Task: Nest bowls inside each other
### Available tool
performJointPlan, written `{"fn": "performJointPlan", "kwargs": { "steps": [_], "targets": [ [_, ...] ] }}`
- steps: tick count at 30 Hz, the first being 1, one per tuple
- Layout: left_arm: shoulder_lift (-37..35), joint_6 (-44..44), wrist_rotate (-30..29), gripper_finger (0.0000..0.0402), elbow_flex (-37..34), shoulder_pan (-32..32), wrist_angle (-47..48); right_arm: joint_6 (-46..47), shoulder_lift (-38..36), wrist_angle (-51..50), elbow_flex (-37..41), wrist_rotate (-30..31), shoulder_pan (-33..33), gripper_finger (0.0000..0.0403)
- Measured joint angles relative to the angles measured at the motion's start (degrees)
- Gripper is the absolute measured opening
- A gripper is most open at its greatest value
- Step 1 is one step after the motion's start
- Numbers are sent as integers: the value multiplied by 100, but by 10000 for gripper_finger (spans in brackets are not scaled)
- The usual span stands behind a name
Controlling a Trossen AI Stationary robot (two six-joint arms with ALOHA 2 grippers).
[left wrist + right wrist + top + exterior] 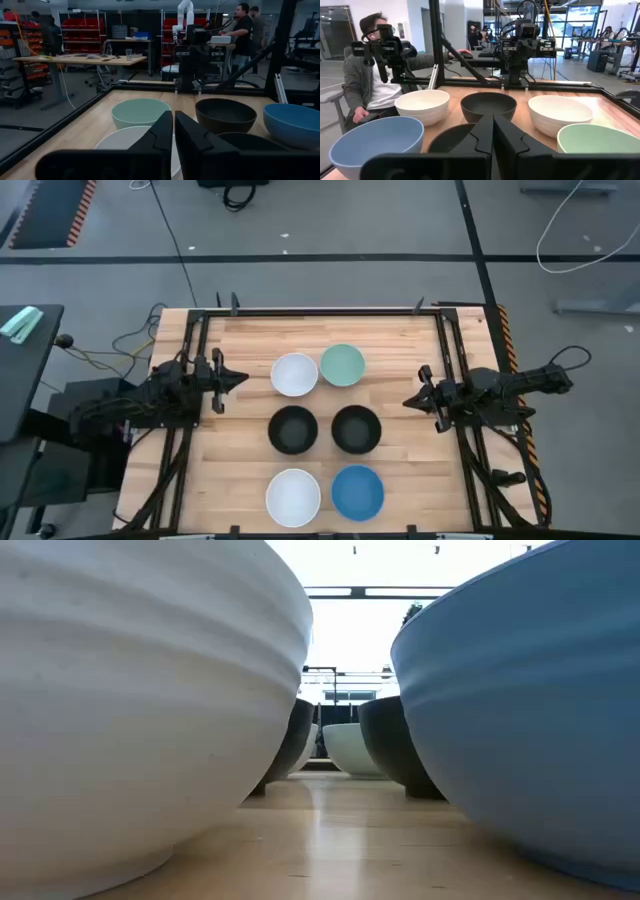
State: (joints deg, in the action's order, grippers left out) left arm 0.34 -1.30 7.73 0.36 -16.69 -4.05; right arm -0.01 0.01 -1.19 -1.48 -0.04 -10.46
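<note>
Six bowls stand upright on their bases in two columns of three. In the high view these are a white bowl [294, 374] and the mint bowl [343, 365] at the far end, two black bowls [293, 429] [356, 429] in the middle, and a white bowl [293, 496] and the blue bowl [357, 492] at the near end. None sits inside another. My left gripper [240, 378] hovers left of the far white bowl, shut [174, 117]. My right gripper [408, 401] hovers right of the right black bowl, shut [493, 120]. The low view shows the near white bowl [130, 710] and the blue bowl [530, 710] up close.
A black frame [320, 311] runs around the wooden table. Bare wood lies between each gripper and the bowl columns. Beyond the table, a seated person [375, 75] shows in the right wrist view, and people [245, 35] stand far off in the left wrist view.
</note>
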Motion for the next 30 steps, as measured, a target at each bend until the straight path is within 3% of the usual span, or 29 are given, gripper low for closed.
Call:
{"fn": "performJointPlan", "kwargs": {
  "steps": [30],
  "targets": [
    [1, 0, 0, 31, 0, -1, 0, 0, 2, 0, 0, -2, -1, 18]
  ]
}}
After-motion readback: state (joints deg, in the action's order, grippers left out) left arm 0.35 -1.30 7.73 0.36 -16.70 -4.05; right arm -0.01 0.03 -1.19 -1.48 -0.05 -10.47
